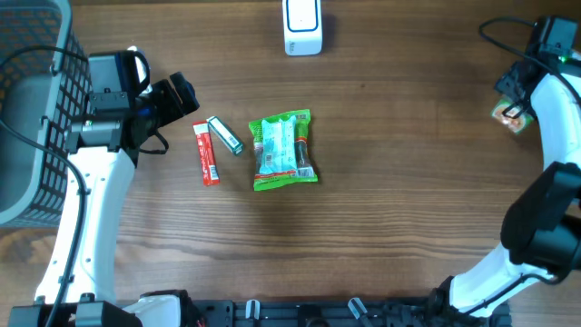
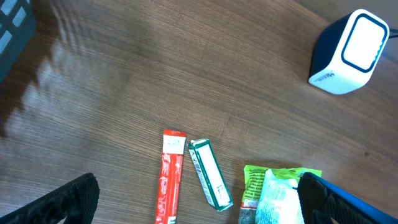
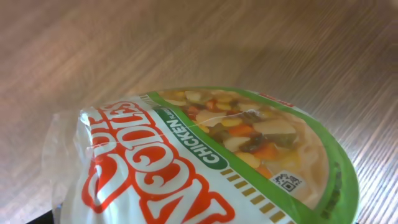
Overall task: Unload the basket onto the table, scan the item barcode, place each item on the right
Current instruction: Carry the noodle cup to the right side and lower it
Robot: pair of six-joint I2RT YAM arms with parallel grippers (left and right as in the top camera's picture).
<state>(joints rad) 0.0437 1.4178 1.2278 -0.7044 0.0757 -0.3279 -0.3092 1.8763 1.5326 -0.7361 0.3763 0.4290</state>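
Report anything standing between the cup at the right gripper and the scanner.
Nothing visible does. Only bare table lies between the cup and the scanner; the bag lies well off that line.

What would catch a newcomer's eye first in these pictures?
The noodle cup, with its red lettering and green rim, fills the right wrist view, close under that camera. In the overhead view a bright green packet lies mid-table with a red stick to its left. The white scanner stands at the far edge.
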